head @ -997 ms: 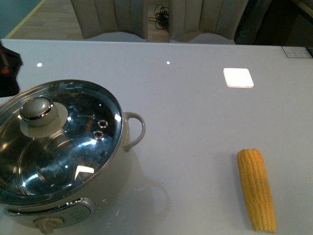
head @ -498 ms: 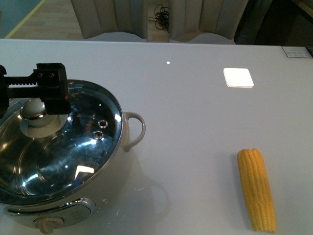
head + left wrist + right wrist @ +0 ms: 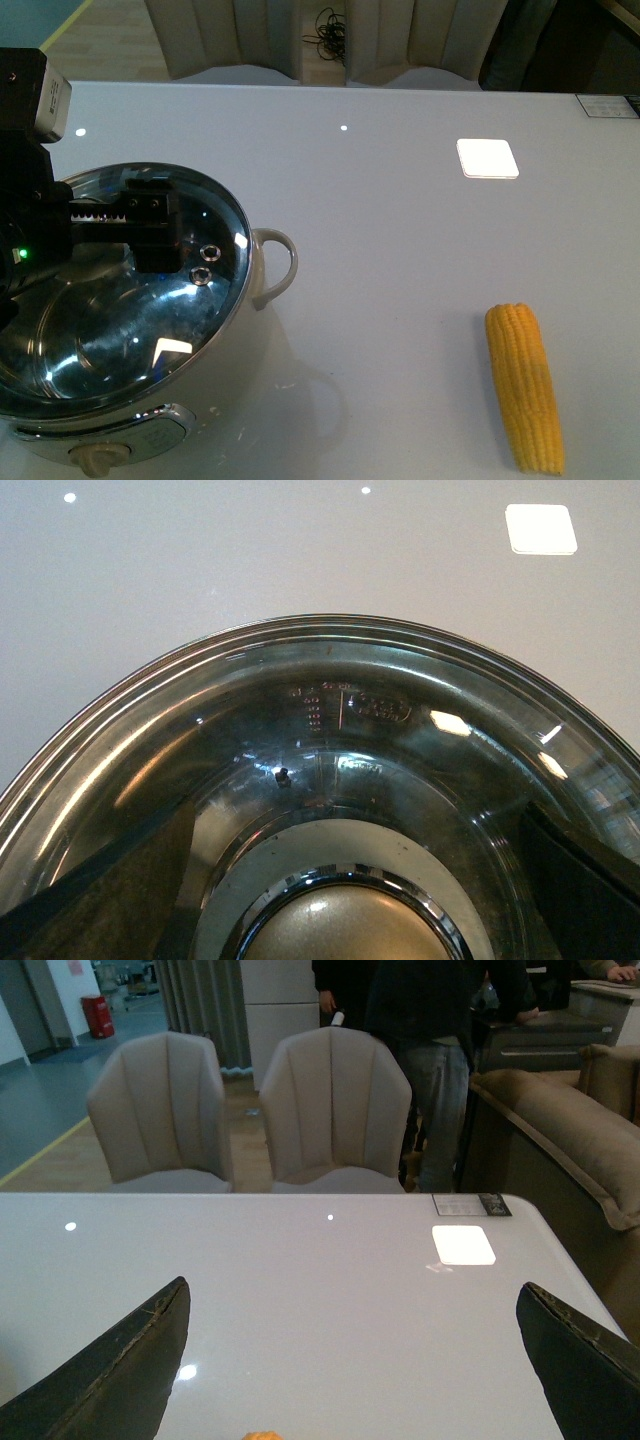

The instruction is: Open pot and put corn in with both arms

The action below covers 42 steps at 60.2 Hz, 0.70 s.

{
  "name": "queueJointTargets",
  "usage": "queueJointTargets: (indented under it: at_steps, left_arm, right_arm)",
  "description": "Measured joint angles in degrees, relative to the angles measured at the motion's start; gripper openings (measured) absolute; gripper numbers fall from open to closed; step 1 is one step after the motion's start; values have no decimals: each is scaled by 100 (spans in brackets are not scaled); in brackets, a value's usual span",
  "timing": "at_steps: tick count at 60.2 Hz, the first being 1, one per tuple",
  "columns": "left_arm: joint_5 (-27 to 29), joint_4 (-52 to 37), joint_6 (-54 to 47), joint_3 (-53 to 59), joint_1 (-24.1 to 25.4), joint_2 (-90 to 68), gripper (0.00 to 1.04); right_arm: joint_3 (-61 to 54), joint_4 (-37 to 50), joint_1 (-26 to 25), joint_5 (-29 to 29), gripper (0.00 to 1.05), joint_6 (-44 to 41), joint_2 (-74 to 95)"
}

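The cream-white pot [image 3: 245, 360] stands at the table's front left with its glass lid [image 3: 130, 320] on. My left gripper [image 3: 105, 225] hangs open over the lid and hides the knob in the front view. In the left wrist view the lid knob [image 3: 340, 935] lies between the two spread fingers [image 3: 100, 900], which do not touch it. The yellow corn [image 3: 525, 388] lies on the table at the front right, tapered end towards me. My right gripper [image 3: 350, 1380] is open above the bare table, with only the corn's tip [image 3: 262, 1436] at the edge of its view.
The pot's loop handle [image 3: 280, 262] points towards the corn and its front knob [image 3: 98, 458] faces me. A bright light reflection [image 3: 487, 158] sits on the white table [image 3: 400, 250]. Two beige chairs [image 3: 335, 1110] and a standing person [image 3: 450, 1060] are beyond the far edge.
My left gripper has come in from the left and lowered over the lid, now covering the knob. The corn and the pot have not moved.
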State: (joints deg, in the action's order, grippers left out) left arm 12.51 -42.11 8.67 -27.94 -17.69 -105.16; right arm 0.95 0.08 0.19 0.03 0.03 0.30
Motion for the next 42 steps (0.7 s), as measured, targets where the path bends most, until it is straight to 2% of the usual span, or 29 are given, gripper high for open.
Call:
queueJointTargets:
  at_steps: [14,19,42]
  left_arm:
    - [131,0,7,0,-42,0,59]
    - [221,0,57,0,-31,4,43]
    - [315,284,55,-28,-48,184,42]
  right_arm:
    - [0,0,0,0,96,0,0]
    - [0,0,0,0,96,0,0]
    - [0,0,0,0,96,0,0]
